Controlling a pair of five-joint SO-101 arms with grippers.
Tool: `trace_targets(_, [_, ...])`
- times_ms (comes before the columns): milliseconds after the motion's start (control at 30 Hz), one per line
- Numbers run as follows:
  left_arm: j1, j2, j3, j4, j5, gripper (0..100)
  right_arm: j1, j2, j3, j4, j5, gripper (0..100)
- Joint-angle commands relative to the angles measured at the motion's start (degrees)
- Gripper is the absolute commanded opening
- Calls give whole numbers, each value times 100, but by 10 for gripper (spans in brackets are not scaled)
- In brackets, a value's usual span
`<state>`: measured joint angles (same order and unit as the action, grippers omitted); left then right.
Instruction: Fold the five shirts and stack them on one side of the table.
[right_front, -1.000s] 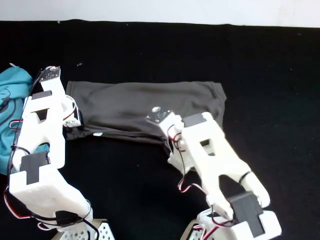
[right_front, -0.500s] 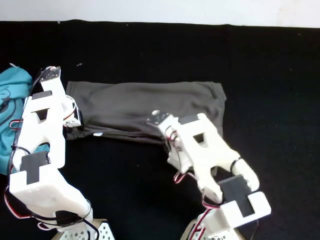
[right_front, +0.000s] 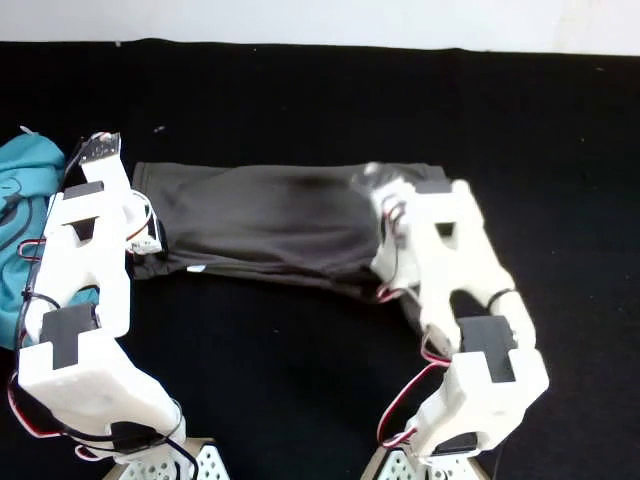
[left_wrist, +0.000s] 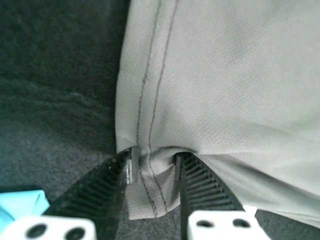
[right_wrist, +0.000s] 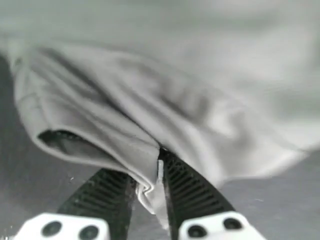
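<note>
A dark grey shirt (right_front: 260, 215) lies folded into a long band across the middle of the black table (right_front: 300, 90). My left gripper (right_front: 155, 245) is at the band's left end, part open over the stitched hem (left_wrist: 150, 150) of the shirt (left_wrist: 225, 75); the left wrist view shows the fingers (left_wrist: 195, 175) straddling it. My right gripper (right_front: 384, 264) sits near the band's right end, under its own arm. In the right wrist view its fingers (right_wrist: 182, 182) are shut on a raised fold of the grey shirt (right_wrist: 200, 75).
A teal shirt (right_front: 25, 200) lies bunched at the table's left edge, behind the left arm; a corner of this teal shirt (left_wrist: 17, 202) shows beside the left gripper. Bare black cloth stretches along the far side and at the right (right_front: 560, 200).
The right arm has swung from the middle of the shirt's near edge toward its right end, taking fabric along. The left arm has kept still.
</note>
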<state>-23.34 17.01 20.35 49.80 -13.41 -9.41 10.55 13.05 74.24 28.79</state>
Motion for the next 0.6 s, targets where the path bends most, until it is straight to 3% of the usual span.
trace_targets(0, [48, 31, 40, -114, -9, 136, 338, 4, -1138, 101, 62, 5])
trace_targets(267, [48, 31, 40, -114, -9, 136, 92, 620, -1675, -1059, 53, 16])
trace_targets(433, [48, 31, 40, -114, -9, 136, 84, 1622, -2413, -1077, 26, 162])
trace_targets(567, [48, 31, 40, -114, -9, 136, 312, 1842, -3187, -1103, -466, 176])
